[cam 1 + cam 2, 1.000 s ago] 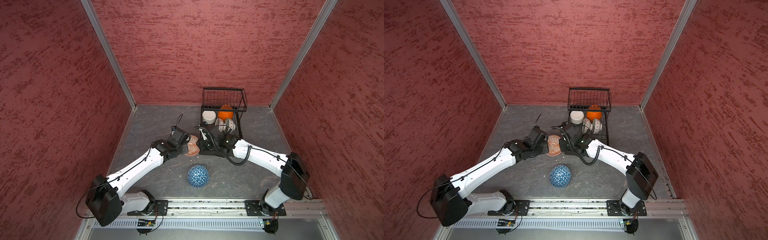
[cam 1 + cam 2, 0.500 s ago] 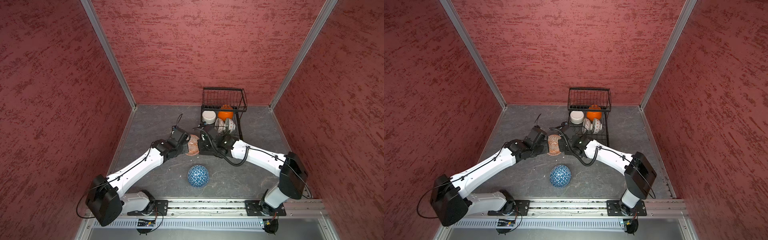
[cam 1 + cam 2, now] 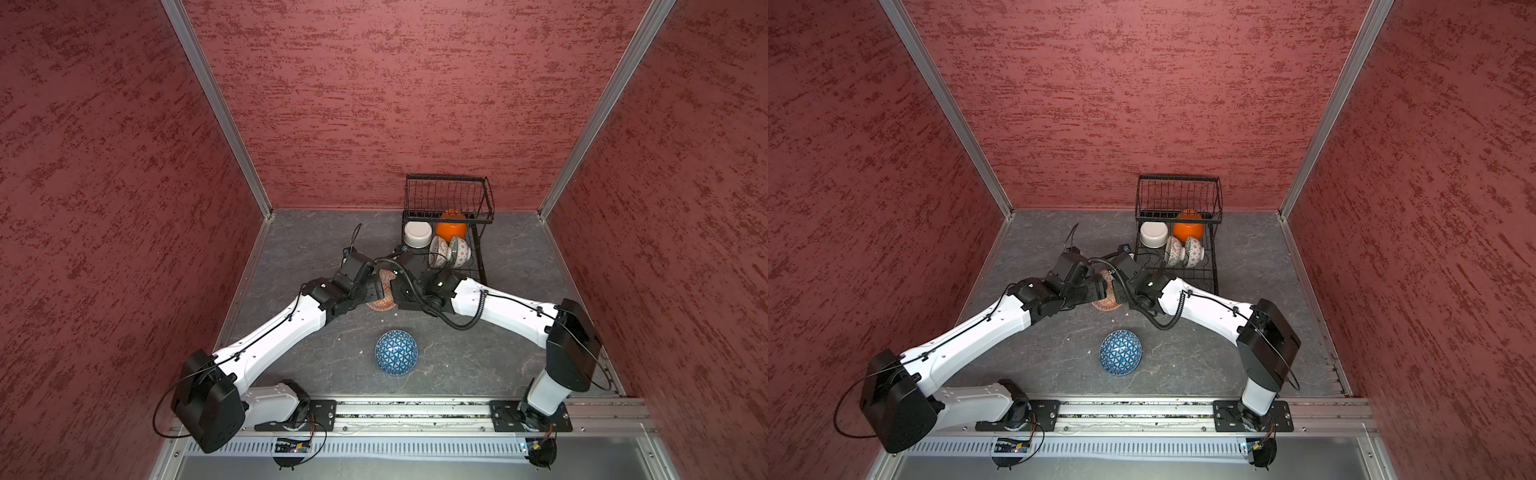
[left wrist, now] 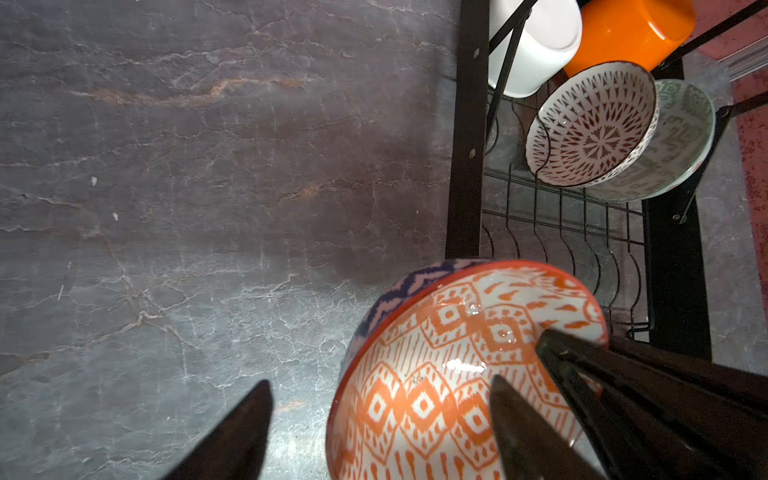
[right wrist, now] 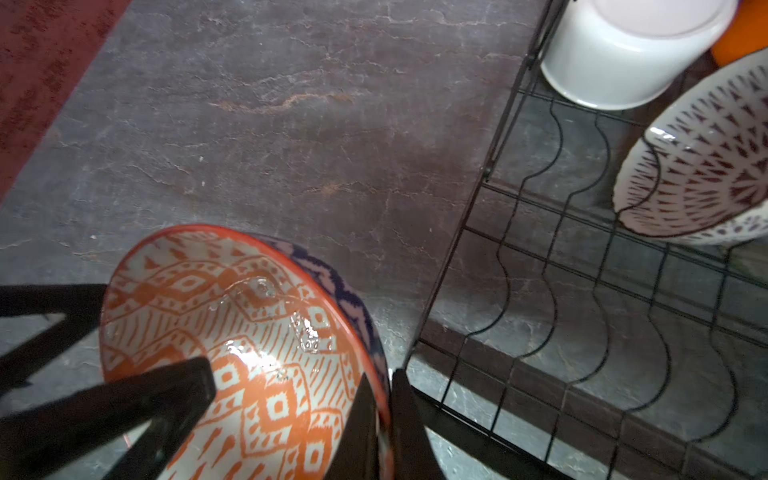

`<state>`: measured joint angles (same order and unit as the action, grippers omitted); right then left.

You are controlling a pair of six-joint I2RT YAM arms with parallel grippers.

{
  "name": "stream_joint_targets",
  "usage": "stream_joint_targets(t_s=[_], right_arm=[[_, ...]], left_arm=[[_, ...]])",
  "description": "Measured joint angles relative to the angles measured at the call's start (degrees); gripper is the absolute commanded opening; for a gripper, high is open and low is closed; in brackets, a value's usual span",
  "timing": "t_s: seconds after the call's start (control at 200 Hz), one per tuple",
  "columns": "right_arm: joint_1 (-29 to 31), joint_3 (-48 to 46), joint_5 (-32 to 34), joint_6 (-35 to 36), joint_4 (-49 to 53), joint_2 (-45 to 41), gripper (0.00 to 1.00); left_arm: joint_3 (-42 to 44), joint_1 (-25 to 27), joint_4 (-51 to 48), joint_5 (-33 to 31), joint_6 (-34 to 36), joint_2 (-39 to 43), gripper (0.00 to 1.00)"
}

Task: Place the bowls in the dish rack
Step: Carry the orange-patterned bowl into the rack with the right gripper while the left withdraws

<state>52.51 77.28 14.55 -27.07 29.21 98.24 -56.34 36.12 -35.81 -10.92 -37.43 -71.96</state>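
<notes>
An orange-and-white patterned bowl point(image 3: 382, 293) point(image 3: 1106, 299) hangs tilted on edge between both grippers, just left of the dish rack's near end. My right gripper point(image 5: 381, 376) point(image 3: 395, 286) is shut on its rim point(image 5: 249, 332). My left gripper point(image 4: 380, 380) point(image 3: 372, 289) is open, one finger outside the bowl point(image 4: 457, 365) and one over its inside. In the rack stand a white bowl point(image 3: 417, 234), an orange bowl point(image 3: 451, 228), a red-brown patterned bowl point(image 3: 438, 251) and a grey-green one point(image 3: 459, 249). A blue triangle-patterned bowl point(image 3: 396, 353) point(image 3: 1120, 352) stands upright near the front.
The rack's raised upper basket point(image 3: 449, 195) overhangs the orange bowl at the back. Wavy wire dividers point(image 5: 582, 291) lie free at the rack's near end. Red walls enclose the grey slate floor point(image 3: 299, 249) on three sides.
My right gripper closed on the patterned bowl's rim, then my left gripper opened and let go of it. The bowl stays where it was between the two.
</notes>
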Motion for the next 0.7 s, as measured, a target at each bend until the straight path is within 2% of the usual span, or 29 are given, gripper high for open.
stream_joint_targets(t_s=[0.361, 0.701], right_arm=[[0.2, 3.6, 15.1, 0.2, 7.7, 0.5, 0.00], [-0.5, 5.8, 27.9, 4.3, 10.0, 5.2, 0.00]], left_arm=[[4.5, -4.2, 1.0, 0.9, 0.3, 7.0, 1.00], [7.6, -7.8, 0.6, 1.9, 0.3, 12.3, 1.00]])
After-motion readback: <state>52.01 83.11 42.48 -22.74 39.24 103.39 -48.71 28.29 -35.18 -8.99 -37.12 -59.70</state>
